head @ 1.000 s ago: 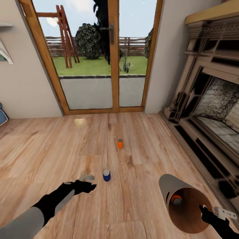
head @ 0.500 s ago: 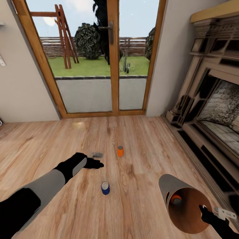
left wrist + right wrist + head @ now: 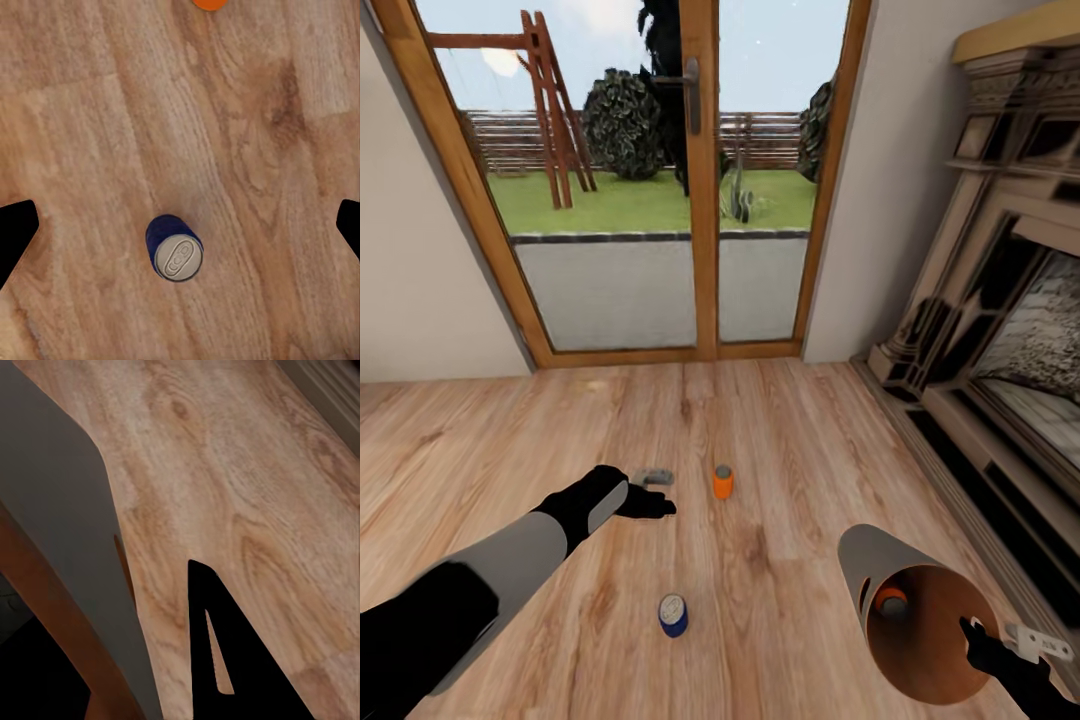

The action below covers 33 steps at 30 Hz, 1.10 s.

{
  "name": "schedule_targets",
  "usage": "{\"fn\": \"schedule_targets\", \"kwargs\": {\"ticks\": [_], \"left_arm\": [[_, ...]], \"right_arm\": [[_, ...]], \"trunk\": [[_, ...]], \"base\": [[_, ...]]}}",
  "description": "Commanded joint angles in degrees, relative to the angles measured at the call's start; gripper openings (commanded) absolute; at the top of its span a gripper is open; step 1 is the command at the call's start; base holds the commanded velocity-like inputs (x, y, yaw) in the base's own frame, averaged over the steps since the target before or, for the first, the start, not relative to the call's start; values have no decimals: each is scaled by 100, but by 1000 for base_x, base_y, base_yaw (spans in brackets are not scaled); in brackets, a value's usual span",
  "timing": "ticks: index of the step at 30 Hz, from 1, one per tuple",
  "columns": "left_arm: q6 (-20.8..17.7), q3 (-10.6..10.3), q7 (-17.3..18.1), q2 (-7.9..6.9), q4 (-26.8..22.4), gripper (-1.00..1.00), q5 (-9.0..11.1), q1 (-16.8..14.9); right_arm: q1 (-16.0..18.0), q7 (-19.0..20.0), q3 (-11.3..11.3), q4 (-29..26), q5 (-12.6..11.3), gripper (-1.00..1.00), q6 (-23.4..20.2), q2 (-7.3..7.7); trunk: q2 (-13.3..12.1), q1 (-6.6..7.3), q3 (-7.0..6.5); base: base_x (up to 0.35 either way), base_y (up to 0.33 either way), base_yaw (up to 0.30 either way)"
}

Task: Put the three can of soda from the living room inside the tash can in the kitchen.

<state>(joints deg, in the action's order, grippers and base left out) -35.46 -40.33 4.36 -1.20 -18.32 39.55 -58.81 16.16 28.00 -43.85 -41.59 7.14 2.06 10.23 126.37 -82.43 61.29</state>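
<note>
Your left gripper (image 3: 652, 506) hangs with jaws spread wide above the floor (image 3: 780, 450), holding nothing; the blue can (image 3: 174, 248) stands upright below it. Your right gripper (image 3: 982, 640) seems clamped on the trash can's (image 3: 880, 565) rim, an orange can (image 3: 890, 601) inside. Another orange can (image 3: 723, 482) stands just beyond.

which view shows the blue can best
The left wrist view: the blue can stands upright near the middle of the frame, its grey top and pull tab clear. The head view shows it small on the floor. In the right wrist view I cannot make it out.
</note>
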Motion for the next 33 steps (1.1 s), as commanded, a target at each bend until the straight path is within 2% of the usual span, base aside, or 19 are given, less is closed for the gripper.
{"fn": "schedule_targets", "kwargs": {"ticks": [1,5,15,23,24,28,30,31,33], "left_arm": [[-15,-20,23,-1,10,100,-18,-2],[16,-24,20,-2,51,100,-18,11],[94,-35,-32,5,51,100,-18,45],[321,-36,-126,35,52,100,-14,56],[328,-36,-130,61,53,100,-15,57],[346,-36,-180,318,56,100,-18,59],[353,-36,-251,462,56,100,-18,61],[365,-37,-315,593,57,100,-18,66],[369,-37,-339,641,57,100,-18,68]], "right_arm": [[10,48,-36,-7,16,-100,19,-4],[10,50,-36,-7,16,-100,18,-4],[10,49,-12,-7,16,-100,18,-4],[10,52,-9,-12,10,-100,15,-2],[10,53,-7,-13,11,-100,13,-1],[10,56,1,-15,13,-100,2,19],[10,57,-3,-17,7,-100,-6,29],[25,58,3,-54,8,-100,-34,37],[44,60,78,-86,12,-100,-59,52]], "trunk": [[2,-2,4],[2,-2,4],[2,-2,4],[323,-178,148],[363,-200,166],[523,-288,237],[604,-332,273],[644,-353,291],[724,-397,328]], "base": [[322,0,0],[199,0,0],[27,0,0],[1,0,0],[0,0,0],[0,0,0],[0,0,0],[0,0,0],[0,0,0]]}}
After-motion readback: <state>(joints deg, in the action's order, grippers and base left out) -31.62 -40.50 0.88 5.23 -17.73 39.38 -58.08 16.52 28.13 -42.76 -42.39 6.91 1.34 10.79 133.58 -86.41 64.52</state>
